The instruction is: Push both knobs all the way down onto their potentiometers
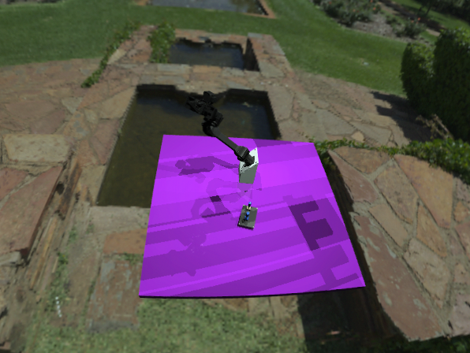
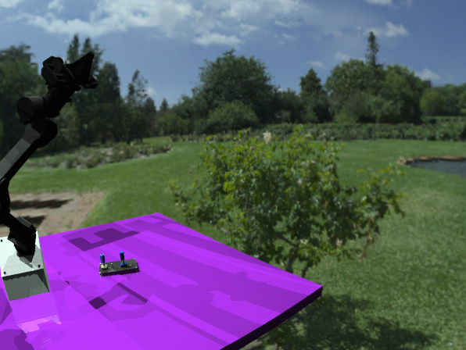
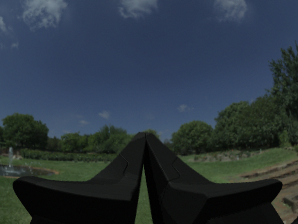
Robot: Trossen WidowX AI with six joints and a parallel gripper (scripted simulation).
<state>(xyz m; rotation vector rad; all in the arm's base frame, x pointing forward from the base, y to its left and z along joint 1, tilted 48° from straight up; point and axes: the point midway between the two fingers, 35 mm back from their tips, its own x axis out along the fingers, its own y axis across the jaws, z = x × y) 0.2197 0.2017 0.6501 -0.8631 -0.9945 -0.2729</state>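
The circuit board (image 1: 245,225) (image 2: 130,268) stands on short legs on the purple table. One blue knob (image 1: 249,203) (image 2: 102,257) stands upright over a tan potentiometer (image 2: 103,266), at the board end nearer the arm's base. The other blue knob (image 2: 122,255) stands upright over a blue potentiometer (image 2: 123,264). Both knobs look raised above their potentiometers in the exterior view, but the gaps are small. My gripper (image 3: 144,137) is shut and empty, its fingertips meeting in the wrist view. It is high above the table and well away from the board. The wrist view shows no board.
The arm's white base block (image 1: 248,174) (image 2: 25,284) stands on the purple table (image 1: 189,276) (image 2: 219,308), a short way from the board. The arm (image 1: 226,139) (image 2: 17,156) rises from it, leaning away from the board in the top view. Small parts stand between the knobs.
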